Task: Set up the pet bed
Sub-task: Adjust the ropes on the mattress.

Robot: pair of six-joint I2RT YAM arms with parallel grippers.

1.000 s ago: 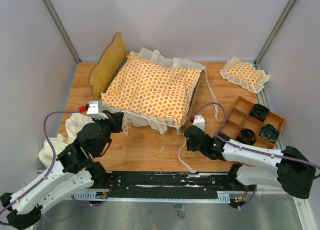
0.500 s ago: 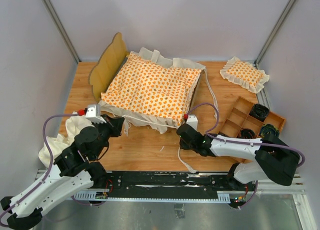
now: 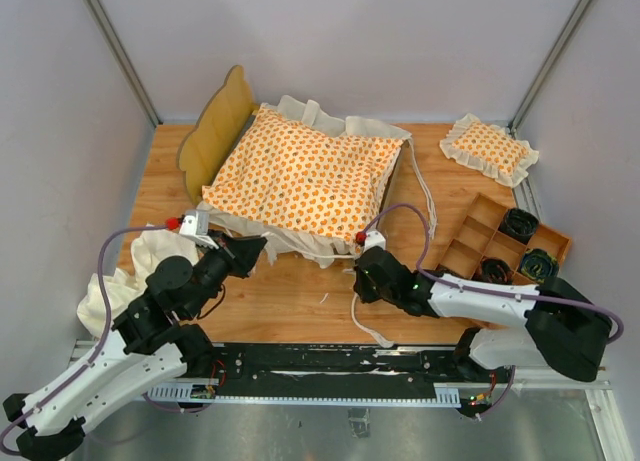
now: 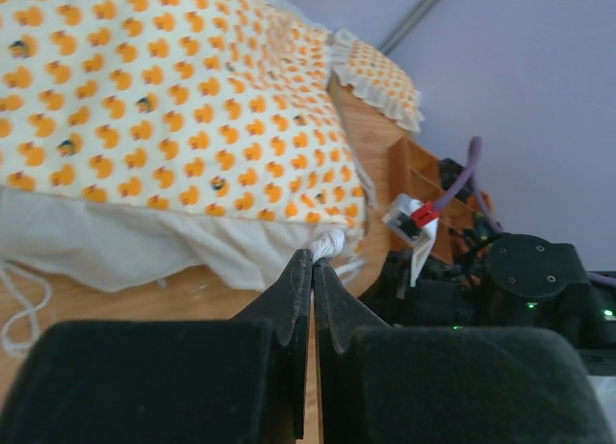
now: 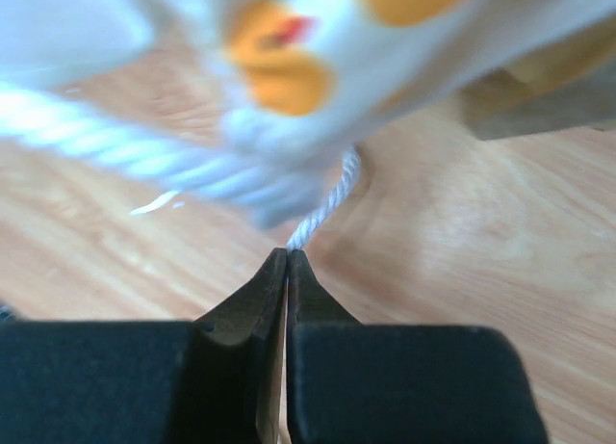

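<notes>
The pet bed stands at the back left: a light-wood frame with a scalloped headboard (image 3: 218,121), and the big orange-patterned cushion (image 3: 300,176) with its cream ruffle lying across it. My left gripper (image 3: 262,246) sits at the cushion's front edge, shut on a white tie string (image 4: 327,242) that runs on from the tips (image 4: 313,259) to the cushion's near right corner. At the cushion's near right corner my right gripper (image 3: 360,271) is shut on another thin tie string (image 5: 327,208), pinched at the very tips (image 5: 287,254). That string trails down over the table (image 3: 365,326).
A small ruffled orange-patterned pillow (image 3: 490,148) lies at the back right. Below it stands a wooden divided tray (image 3: 470,246) holding black coiled items. A plain cream cloth (image 3: 125,276) is bunched at the left edge. Grey walls close in on three sides.
The right gripper moved left to the cushion's near corner and closed on the string. The left gripper slid right along the cushion's front edge, still shut on its string.
</notes>
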